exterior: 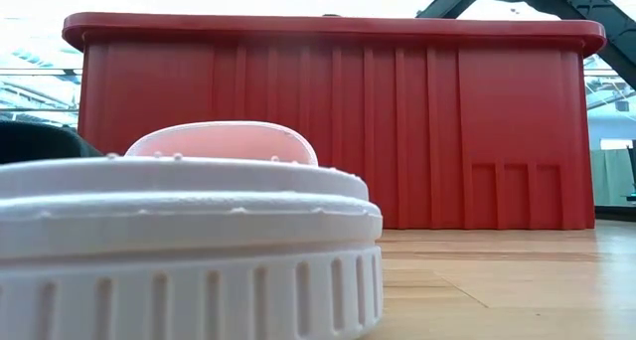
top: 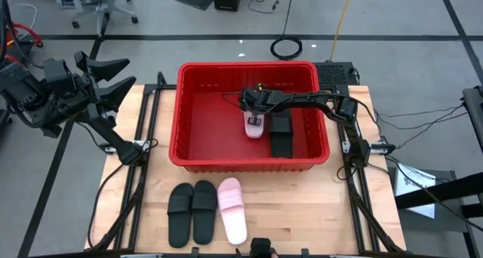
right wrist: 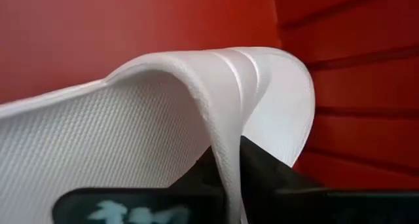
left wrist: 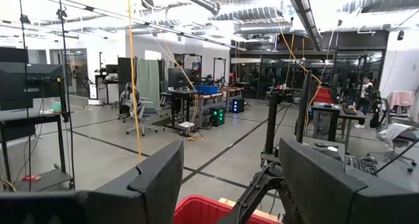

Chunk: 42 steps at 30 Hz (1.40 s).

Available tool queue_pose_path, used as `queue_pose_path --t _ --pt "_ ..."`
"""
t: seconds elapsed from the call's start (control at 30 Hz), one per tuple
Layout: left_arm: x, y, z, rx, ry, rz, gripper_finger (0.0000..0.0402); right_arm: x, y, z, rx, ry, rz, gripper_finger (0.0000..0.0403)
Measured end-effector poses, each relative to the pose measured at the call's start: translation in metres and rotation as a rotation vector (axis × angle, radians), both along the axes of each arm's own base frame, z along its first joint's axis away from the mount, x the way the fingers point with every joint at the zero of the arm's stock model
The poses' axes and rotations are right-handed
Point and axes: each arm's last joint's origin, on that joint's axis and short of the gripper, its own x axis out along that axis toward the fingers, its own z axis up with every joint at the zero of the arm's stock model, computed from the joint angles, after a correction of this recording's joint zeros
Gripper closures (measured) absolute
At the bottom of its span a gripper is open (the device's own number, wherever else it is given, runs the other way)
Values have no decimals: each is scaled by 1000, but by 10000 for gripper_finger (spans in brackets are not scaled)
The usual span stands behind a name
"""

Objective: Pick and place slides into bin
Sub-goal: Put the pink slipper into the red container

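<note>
Worktop (top: 302, 205): pale wood.
Bin (top: 198, 148): on worktop, under the right pincer (top: 253, 111).
Black slides (top: 192, 210), pink slide (top: 232, 209): beyond bin's wall from it, near worktop's edge.

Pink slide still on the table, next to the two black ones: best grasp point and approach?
Probably the wide strap of the pink slide, taken from straight above. The slide lies flat, sole down, so the strap arches up as its only raised part. A black slide sits tight against one side, so pinch the strap front-to-back along the slide rather than across it.
</note>
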Motion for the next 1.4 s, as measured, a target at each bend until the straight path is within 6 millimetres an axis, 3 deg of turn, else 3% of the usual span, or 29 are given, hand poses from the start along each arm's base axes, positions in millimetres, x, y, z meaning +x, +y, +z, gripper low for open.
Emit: queue_pose_path --t 0.33,0.8,1.1,1.23,1.4 --pt "0 0 0 2 1 0 147 0 7 6 4 9 23 308" --pt "0 0 0 11 7 1 147 5 33 20 1 -3 77 187" --pt "0 0 0 15 10 2 147 -2 33 25 -41 42 7 167" --pt "1 -1 -1 22 16 2 147 -4 42 37 -31 15 -13 172" --pt "1 -1 -2 31 25 1 147 -6 57 67 -48 -84 -6 175"
